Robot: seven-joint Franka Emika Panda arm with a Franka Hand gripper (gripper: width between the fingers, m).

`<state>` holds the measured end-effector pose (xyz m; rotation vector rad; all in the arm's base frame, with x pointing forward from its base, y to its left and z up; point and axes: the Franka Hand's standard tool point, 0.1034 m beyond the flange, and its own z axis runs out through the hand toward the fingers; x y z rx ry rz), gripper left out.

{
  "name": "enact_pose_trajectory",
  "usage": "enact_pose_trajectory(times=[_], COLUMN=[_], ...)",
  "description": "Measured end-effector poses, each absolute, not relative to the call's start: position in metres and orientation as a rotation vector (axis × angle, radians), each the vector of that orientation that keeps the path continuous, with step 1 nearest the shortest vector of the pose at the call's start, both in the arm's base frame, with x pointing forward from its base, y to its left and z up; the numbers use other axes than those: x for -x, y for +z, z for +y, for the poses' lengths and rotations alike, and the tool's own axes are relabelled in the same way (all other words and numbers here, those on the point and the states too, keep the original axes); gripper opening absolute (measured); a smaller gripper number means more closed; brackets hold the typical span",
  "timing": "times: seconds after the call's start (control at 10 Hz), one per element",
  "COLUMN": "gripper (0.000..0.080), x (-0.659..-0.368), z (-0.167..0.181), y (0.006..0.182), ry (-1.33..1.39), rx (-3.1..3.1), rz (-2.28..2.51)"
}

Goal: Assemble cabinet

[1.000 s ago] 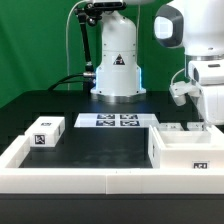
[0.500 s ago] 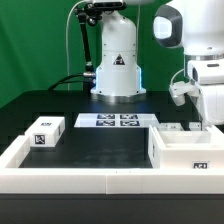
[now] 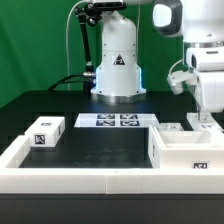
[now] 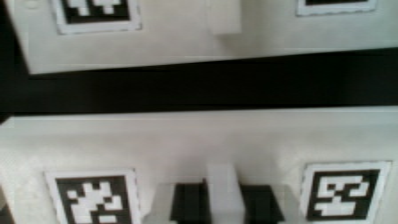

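Note:
The cabinet (image 3: 184,150), a large white open box with a tag on its front, stands at the exterior view's right against the border rail. My gripper (image 3: 203,119) hangs just above its back edge. In the wrist view the two dark fingertips (image 4: 187,203) stand close together with a narrow white strip between them, over a separate white tagged panel. Whether they pinch that strip does not show. A small white tagged block (image 3: 45,132) lies at the exterior view's left.
The marker board (image 3: 118,121) lies at the back middle, in front of the robot's base (image 3: 117,65). A long low white border rail (image 3: 90,182) runs along the front and left sides. Small white pieces (image 3: 171,128) sit behind the cabinet.
The arm and gripper have risen a little above the cabinet's back edge. The cabinet and the small block have not moved.

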<state>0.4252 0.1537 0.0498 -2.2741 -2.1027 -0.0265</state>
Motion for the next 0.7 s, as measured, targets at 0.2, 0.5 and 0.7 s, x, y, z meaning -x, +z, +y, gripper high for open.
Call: enact_pose_trajectory(times=[0.2, 0.5, 0.7], gripper=[0.0070, 0.0070, 0.0070], x=[-0.433, -0.437, -0.437], z=[0.136, 0.119, 0.118], y=[0.062, 0.059, 0.059], ry=[-0.028, -0.024, -0.023], rx=[2.289, 2.295, 2.297], rz=[-2.113, -2.100, -2.098])
